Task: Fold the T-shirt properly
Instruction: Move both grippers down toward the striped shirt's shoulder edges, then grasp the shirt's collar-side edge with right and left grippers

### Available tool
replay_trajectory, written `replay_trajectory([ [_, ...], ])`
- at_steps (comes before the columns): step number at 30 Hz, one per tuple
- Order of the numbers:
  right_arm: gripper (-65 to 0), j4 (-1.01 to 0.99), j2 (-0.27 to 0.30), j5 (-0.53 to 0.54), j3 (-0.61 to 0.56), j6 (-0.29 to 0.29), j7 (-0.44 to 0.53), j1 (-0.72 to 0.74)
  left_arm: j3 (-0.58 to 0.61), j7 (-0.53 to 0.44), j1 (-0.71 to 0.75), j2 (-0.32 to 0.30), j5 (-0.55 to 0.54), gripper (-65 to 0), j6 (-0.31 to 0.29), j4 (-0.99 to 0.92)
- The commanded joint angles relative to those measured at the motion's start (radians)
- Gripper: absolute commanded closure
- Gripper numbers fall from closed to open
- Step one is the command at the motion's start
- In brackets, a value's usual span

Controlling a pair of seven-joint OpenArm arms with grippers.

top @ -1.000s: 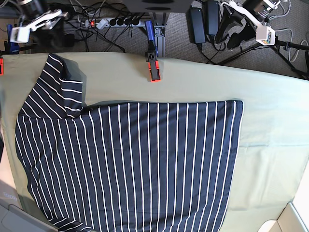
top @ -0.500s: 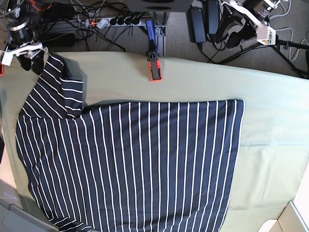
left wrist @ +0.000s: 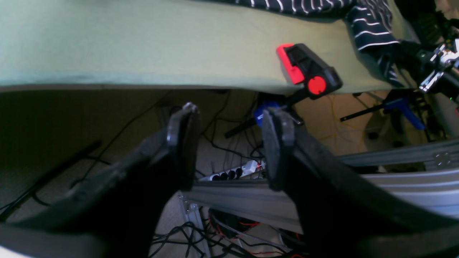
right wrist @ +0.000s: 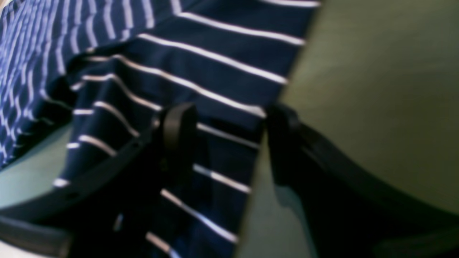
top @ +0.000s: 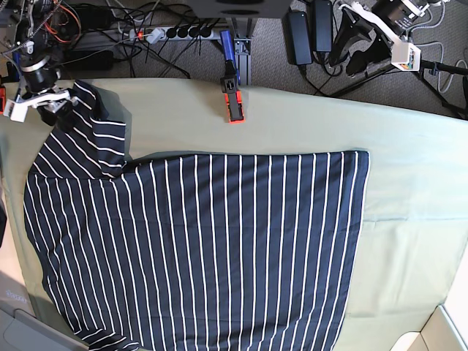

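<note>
Now we see the T-shirt [top: 197, 248] flat on the green cloth [top: 409, 219]; its sleeve at ten o'clock lies between our right gripper's [right wrist: 224, 143] open fingers [right wrist: 177, 132], ungripped. Left gripper [left wrist: 229, 143] open, empty.

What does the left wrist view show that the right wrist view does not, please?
Only the left wrist view shows the open left claw off the table edge, a red-and-black clamp, a power strip and floor cables. Only the right wrist view shows the open right claw straddling the sleeve edge of the T-shirt. Both show the striped T-shirt and the green cloth.
</note>
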Motion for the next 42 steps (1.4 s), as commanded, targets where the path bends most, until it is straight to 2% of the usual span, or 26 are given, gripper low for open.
replay_trajectory([
  [1,-31.7,0.009,0.013,0.004,-0.018,0.050,-0.019,-0.003,-0.009,-0.019,0.011,-0.004,-0.014,-31.8,-0.019,0.017],
  [5,-31.7,0.009,-0.008,0.003,-0.073,0.050,-0.019,-0.003,-0.026,-0.019,0.011,-0.003,-0.014,-31.8,-0.019,0.017],
  [10,-31.7,0.009,-0.064,-0.003,-0.087,0.050,-0.019,-0.003,-0.026,0.004,-0.039,-0.004,-0.015,-31.8,-0.019,0.017],
  [14,-31.7,0.009,-0.093,-0.022,-0.087,0.051,-0.019,-0.003,-0.024,0.022,-0.114,-0.031,-0.019,-31.8,0.014,0.017],
  [17,-31.7,0.010,-0.098,-0.043,-0.087,0.050,-0.019,-0.004,-0.024,0.028,-0.177,-0.068,-0.019,-31.8,0.026,0.011],
  [20,-31.7,0.010,-0.097,-0.050,-0.087,0.050,-0.018,-0.003,-0.024,0.031,-0.245,-0.101,-0.017,-31.8,0.074,-0.028],
  [25,-31.7,0.010,-0.097,-0.050,-0.087,0.050,-0.019,-0.003,-0.024,0.036,-0.386,-0.129,-0.027,-31.8,0.074,-0.194],
  [34,-31.7,0.010,-0.098,-0.076,-0.087,0.050,-0.018,-0.003,-0.018,0.082,-0.564,-0.159,-0.132,-31.9,0.073,-0.442],
  [42,-31.7,0.010,-0.097,-0.076,-0.087,0.050,-0.019,-0.004,0.137,0.080,-0.674,-0.158,-0.089,-31.9,0.073,-0.533],
])
